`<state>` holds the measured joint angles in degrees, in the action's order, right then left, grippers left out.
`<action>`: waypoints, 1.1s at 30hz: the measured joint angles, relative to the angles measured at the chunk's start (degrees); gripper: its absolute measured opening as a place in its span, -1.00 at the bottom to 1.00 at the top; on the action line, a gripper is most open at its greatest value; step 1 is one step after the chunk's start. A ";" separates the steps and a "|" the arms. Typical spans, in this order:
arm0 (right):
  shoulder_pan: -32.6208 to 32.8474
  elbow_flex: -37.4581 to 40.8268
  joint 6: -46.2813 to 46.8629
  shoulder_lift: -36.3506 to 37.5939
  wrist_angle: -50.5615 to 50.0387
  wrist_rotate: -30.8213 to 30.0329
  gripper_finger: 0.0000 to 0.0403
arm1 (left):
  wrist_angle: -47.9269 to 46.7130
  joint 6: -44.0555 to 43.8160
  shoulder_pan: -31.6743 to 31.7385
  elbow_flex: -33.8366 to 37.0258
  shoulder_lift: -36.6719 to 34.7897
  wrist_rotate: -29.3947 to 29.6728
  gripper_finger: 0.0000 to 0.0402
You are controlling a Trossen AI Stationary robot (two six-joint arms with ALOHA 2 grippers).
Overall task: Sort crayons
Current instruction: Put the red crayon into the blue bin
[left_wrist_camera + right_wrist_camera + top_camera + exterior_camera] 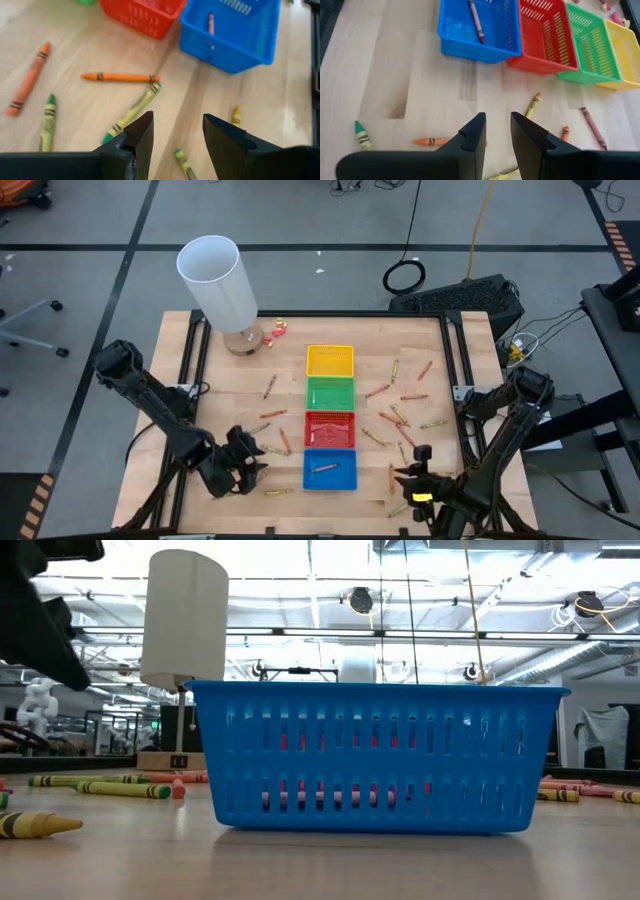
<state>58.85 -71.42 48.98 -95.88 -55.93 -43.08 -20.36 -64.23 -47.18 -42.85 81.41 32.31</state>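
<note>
Four trays stand in a column at the table's middle: yellow point(329, 360), green point(329, 393), red point(329, 428) and blue point(330, 469). The blue tray point(479, 27) holds one reddish crayon point(475, 20). Loose crayons lie on the wood on both sides, among them an orange one point(120, 77) and a yellow-green one point(132, 112). My left gripper point(256, 465) hangs open above the crayons left of the blue tray point(235, 30), nothing between its fingers point(176, 135). My right gripper point(402, 474) stands open right of that tray, above an orange crayon point(432, 142), its fingers point(497, 134) holding nothing.
A tall white cylinder point(215, 280) stands at the far left of the table, small red and yellow bits point(276, 330) beside its base. Black rails point(455, 360) frame the table's sides. In the low view the blue tray point(375, 755) fills the middle, with crayons point(120, 787) to its left.
</note>
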 joint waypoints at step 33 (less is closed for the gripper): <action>2.01 13.24 -5.05 -0.02 41.78 -3.79 -0.63 | -9.69 -8.99 -10.18 1.40 9.03 4.18 -0.16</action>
<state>60.86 -58.18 43.93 -95.90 -14.15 -46.87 -30.05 -73.22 -57.35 -41.45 90.43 36.49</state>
